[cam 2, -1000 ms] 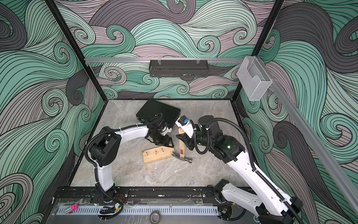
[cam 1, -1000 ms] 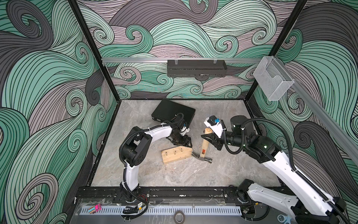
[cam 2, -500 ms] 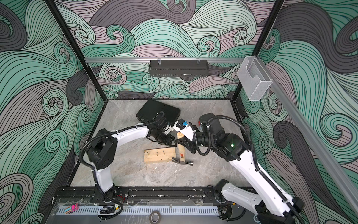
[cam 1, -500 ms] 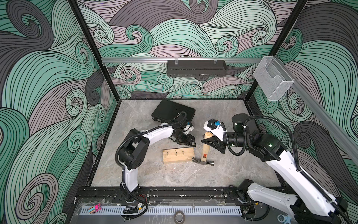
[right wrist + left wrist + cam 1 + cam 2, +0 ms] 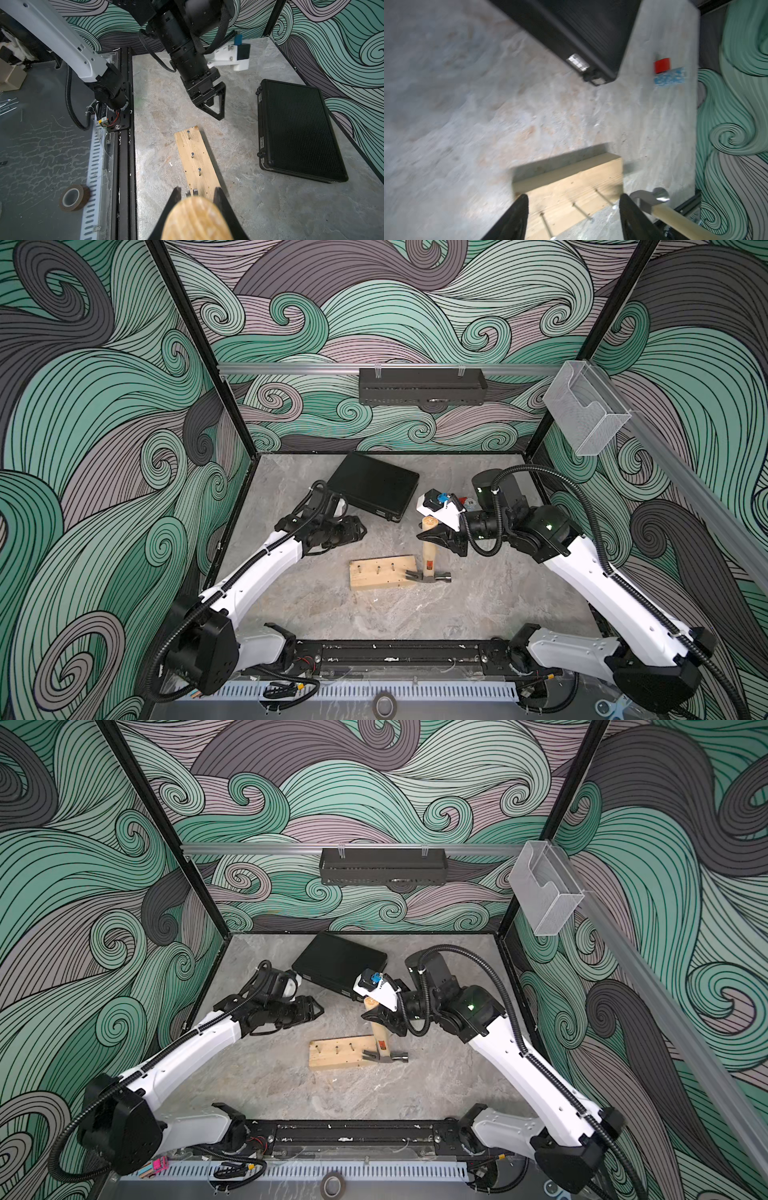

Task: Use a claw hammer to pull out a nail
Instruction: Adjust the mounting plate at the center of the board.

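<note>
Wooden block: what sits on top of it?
Three nails stand in the wooden block; the claw of the claw hammer reaches over one end. Whether it hooks a nail is covered.

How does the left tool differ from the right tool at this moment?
The left tool is open and empty; the right tool is shut on the claw hammer by its handle. The left tool hangs apart from the wooden block; the right tool holds the hammer with its claw at the block's end. Both are black.
</note>
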Motion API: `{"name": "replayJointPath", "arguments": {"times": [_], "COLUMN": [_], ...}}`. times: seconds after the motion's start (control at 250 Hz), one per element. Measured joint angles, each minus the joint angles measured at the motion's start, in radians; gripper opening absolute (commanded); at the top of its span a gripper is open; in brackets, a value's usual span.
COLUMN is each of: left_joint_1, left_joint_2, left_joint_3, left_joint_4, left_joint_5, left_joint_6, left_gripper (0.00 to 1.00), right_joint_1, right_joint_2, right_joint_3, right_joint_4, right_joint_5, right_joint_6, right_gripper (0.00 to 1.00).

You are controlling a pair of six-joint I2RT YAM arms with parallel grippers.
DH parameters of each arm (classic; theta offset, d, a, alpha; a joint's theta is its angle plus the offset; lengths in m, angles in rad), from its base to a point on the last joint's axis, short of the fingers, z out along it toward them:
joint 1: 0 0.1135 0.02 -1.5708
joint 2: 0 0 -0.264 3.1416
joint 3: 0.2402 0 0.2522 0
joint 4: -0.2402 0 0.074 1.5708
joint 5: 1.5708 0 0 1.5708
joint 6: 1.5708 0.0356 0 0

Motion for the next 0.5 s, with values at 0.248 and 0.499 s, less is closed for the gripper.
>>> {"name": "replayJointPath", "arguments": {"times": [0.248,0.499], "left_joint_1": [0.021,0.03], "left_joint_2": [-0.138,-0.121], "left_joint_3": [-0.152,-0.233], "left_joint_4": [-0.092,-0.078], "left_joint_5": [-0.031,-0.016], "left_joint_6": [-0.048,-0.056], "left_gripper": [0.62,0.58], "right_joint_1": [0.029,0.068], "right_joint_2": [0.076,0.142], "right_joint_3": [0.038,0.087], "right_joint_4": [0.004,0.022], "right_joint_5": [0.0,0.004], "right_joint_6": [-0.041,-0.043], "right_gripper": [0.08,0.09]}}
